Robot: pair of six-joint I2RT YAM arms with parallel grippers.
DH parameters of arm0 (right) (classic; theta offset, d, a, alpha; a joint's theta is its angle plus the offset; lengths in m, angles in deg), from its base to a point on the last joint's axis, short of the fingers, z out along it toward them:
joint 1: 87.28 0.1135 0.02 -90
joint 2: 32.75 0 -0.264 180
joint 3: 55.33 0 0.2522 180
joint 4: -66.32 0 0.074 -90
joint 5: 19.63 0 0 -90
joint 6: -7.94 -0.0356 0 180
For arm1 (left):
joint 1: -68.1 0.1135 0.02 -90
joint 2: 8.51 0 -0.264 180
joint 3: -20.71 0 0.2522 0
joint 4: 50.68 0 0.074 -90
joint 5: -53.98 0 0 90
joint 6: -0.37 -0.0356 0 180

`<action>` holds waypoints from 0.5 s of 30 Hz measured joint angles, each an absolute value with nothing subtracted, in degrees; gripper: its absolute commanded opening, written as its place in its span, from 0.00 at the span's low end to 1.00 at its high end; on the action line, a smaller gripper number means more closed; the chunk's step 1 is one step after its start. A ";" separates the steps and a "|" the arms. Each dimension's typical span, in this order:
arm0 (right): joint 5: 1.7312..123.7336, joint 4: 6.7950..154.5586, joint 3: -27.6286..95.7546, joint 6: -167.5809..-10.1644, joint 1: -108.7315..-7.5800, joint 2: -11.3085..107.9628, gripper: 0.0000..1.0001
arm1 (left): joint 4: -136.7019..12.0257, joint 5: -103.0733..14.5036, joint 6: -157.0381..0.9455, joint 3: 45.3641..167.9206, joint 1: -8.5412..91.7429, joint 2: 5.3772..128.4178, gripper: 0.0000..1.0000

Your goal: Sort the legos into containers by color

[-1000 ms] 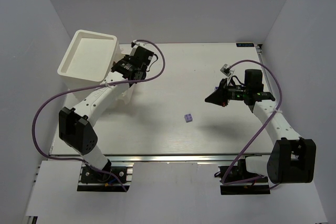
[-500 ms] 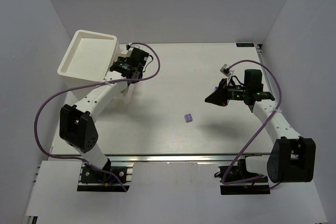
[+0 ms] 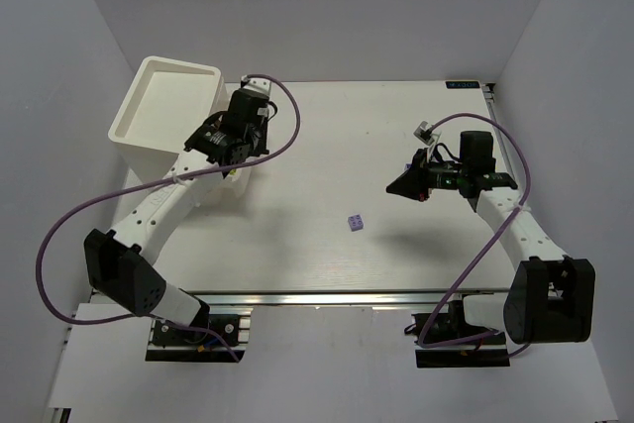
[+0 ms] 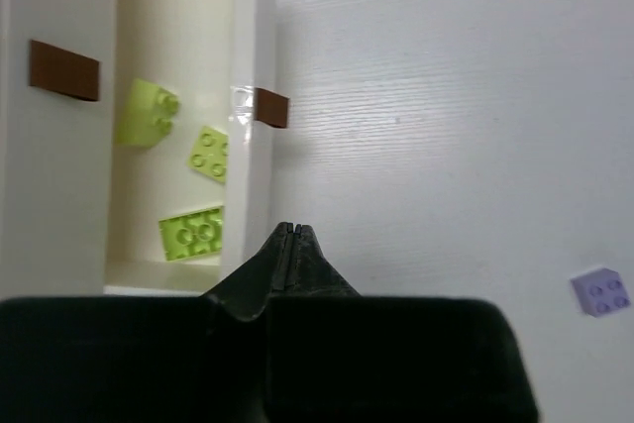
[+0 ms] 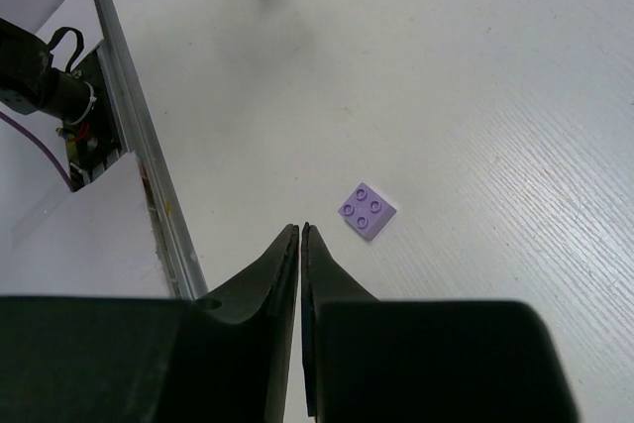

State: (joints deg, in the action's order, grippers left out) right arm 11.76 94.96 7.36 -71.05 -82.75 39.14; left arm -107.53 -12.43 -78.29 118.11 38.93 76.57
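Note:
A lavender lego (image 3: 355, 222) lies alone on the table; it also shows in the right wrist view (image 5: 367, 211) and at the right edge of the left wrist view (image 4: 601, 291). Three yellow-green legos (image 4: 192, 233) lie in an open cream-white drawer (image 4: 250, 185) with a brown knob (image 4: 272, 107). My left gripper (image 4: 288, 229) is shut and empty, just over that drawer's front wall. My right gripper (image 5: 300, 230) is shut and empty, above the table near the lavender lego. The tall cream box (image 3: 166, 106) stands at the far left.
Another drawer front with a brown knob (image 4: 63, 70) shows at the left of the left wrist view. The table's near rail (image 5: 134, 126) and the left arm's base (image 5: 40, 81) show in the right wrist view. White walls enclose the table.
The left arm has swung its elbow left and toward the near rail, its gripper moving over the drawer beside the box. The right arm and the lavender lego have not moved.

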 measured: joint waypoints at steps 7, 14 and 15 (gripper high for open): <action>12.35 95.00 7.36 -71.03 -82.75 39.87 0.09 | -104.67 -18.09 -76.68 113.34 37.99 77.64 0.06; 12.84 95.02 7.36 -70.83 -82.68 40.35 0.09 | -104.67 -14.57 -74.99 110.66 37.75 82.86 0.07; 12.86 95.06 7.36 -70.79 -82.68 40.50 0.09 | -104.67 -13.63 -74.86 110.66 37.73 83.26 0.06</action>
